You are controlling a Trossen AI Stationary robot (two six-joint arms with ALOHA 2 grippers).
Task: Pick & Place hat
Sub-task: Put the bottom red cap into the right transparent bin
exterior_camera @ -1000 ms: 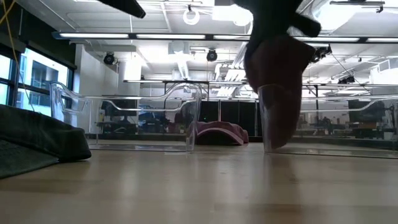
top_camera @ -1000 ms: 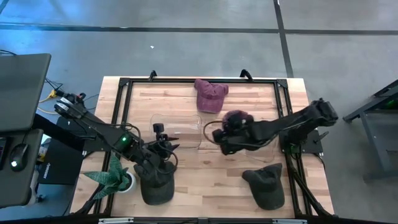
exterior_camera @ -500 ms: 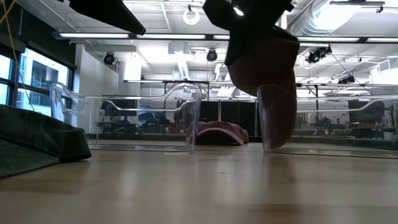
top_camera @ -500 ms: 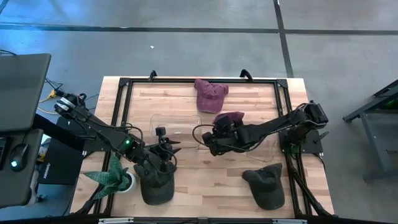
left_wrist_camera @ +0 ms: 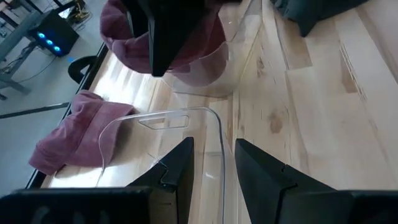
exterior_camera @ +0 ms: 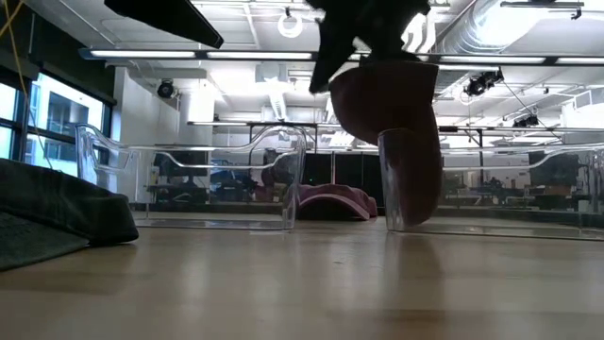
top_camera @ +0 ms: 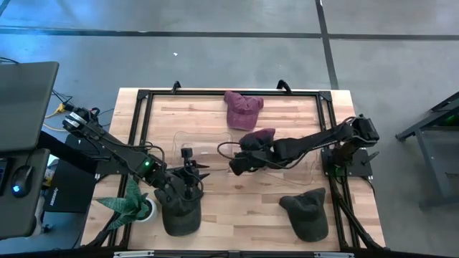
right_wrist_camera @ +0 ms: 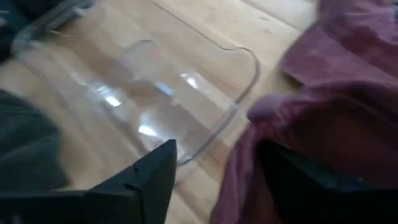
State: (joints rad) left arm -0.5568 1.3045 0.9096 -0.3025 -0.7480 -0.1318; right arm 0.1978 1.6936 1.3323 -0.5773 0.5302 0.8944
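Note:
A maroon hat (top_camera: 259, 136) is draped over the left wall (exterior_camera: 411, 184) of a clear bin at mid-table and hangs down it. My right gripper (top_camera: 237, 163) reaches in from the right, open, with the hat's cloth (right_wrist_camera: 336, 81) beside and between its fingers. My left gripper (top_camera: 188, 170) hovers open above the near left part of the table, over a second clear bin's corner (left_wrist_camera: 214, 124). It holds nothing. A dark hat (top_camera: 179, 213) lies on the table under the left arm. My right gripper is open, and a fold of the maroon hat (right_wrist_camera: 245, 171) lies between its fingers, against one finger (right_wrist_camera: 311, 183). The fingers come slanting down from the table's right side. The hat rests on the clear bin's wall and hangs over it.
Another maroon hat (top_camera: 242, 109) lies at the far edge, and another dark hat (top_camera: 307, 211) at the near right. A small green plant (top_camera: 133, 204) stands at the near left. A black frame (top_camera: 143, 97) runs around the tabletop.
My right gripper has gone toward the table's left edge and tipped further down, carrying the maroon hat along. The hat now sits lower and further left over the bin's wall. My left gripper has sunk a little.

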